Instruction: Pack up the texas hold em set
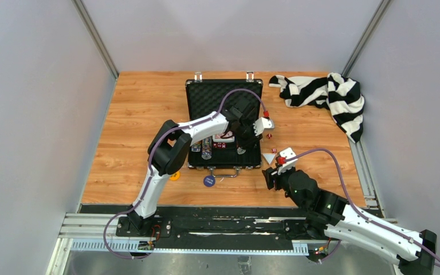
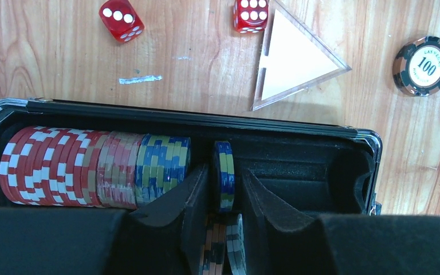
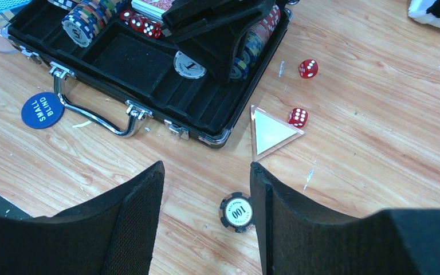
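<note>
We are holding our right gripper (image 3: pixel 206 172) wide apart with the 100 chip (image 3: pixel 236 212) lying between its fingers. Our left gripper (image 2: pixel 224 182) is straddling a blue chip (image 2: pixel 224 169) in the briefcase (image 2: pixel 177 114); we cannot tell whether it is clamping it.

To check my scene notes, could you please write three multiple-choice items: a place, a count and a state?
1. Where is the blue SMALL BLIND button? A in a cup; B on the table by the case handle; C on the floor.
2. How many red dice lie on the table? A one; B two; C four.
3. The right gripper has its jaws: A open over the 100 chip; B shut on a die; C shut on nothing.
Answers: 1 B, before the handle; 2 B, both by the clear triangle; 3 A, chip visible between spread jaws.
</note>
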Controlling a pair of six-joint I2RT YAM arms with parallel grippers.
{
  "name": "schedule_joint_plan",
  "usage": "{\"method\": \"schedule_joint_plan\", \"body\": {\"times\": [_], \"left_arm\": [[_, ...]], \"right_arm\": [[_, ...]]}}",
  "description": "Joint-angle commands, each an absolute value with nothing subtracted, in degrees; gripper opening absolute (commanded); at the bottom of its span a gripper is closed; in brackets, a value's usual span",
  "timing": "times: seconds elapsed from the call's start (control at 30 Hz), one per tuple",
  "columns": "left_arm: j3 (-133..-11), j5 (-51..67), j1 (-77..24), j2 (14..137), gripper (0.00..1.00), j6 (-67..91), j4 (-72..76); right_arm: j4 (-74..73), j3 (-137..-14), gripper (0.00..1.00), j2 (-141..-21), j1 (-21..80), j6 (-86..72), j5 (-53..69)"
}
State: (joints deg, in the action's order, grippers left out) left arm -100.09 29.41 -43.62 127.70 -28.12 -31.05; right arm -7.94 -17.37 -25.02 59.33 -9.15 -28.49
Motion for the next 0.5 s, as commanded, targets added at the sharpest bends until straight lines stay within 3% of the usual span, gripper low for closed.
{"method": "schedule_joint_plan", "body": {"times": [0.0, 0.47], "left_arm": [[-101.6, 26.9, -43.5, 126.4, 0.33, -29.0, -31.3], [-103.9, 24.5, -43.5, 124.1, 0.33, -29.0, -32.5]], "right_arm": [[-7.3, -16.8, 0.56, -25.3, 58.4, -9.1, -28.1], [-6.4, -16.0, 0.56, -25.4, 58.1, -9.5, -27.5]]}}
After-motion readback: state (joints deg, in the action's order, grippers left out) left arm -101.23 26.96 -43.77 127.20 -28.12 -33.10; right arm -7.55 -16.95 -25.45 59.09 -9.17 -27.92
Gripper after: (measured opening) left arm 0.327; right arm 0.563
